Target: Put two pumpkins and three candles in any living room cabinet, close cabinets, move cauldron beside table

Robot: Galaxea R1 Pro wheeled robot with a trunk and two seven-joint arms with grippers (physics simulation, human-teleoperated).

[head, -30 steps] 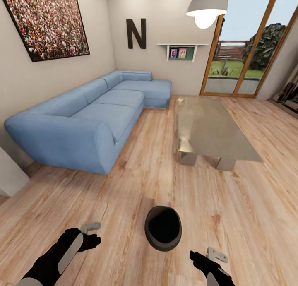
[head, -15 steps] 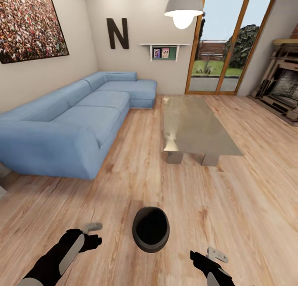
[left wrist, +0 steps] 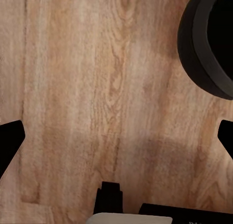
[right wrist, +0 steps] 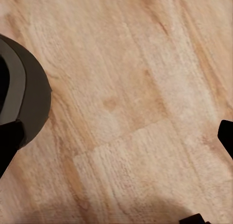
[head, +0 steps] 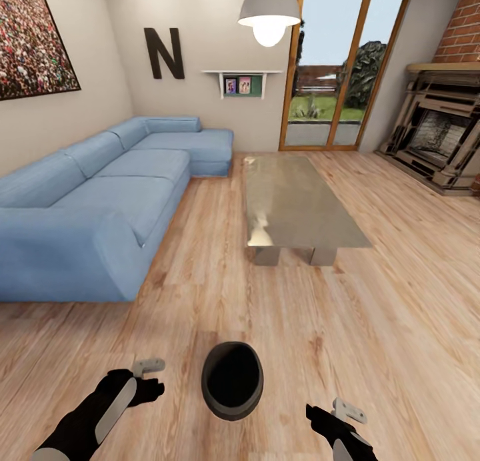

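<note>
The cauldron [head: 232, 379], a round black pot with a wide mouth, stands on the wooden floor close in front of me, between my two arms. My left gripper [head: 151, 377] hangs open to its left, apart from it. My right gripper [head: 328, 414] is open to its right, also apart. The left wrist view has the cauldron's rim [left wrist: 208, 44] at one side, beyond the spread fingers [left wrist: 9, 141]. In the right wrist view the cauldron [right wrist: 26, 97] lies beside one finger. The table [head: 293, 201], low with a glossy grey top, stands further ahead on the floor.
A long blue corner sofa [head: 100, 194] runs along the left wall. A fireplace [head: 437, 131] with a brick wall above it stands at the right. Glass doors [head: 327, 67] are at the back, and a pendant lamp [head: 269, 11] hangs over the table.
The camera has swung to the right: sofa, table and cauldron have slid left in the picture and the fireplace has come into view. Both arms keep the same pose.
</note>
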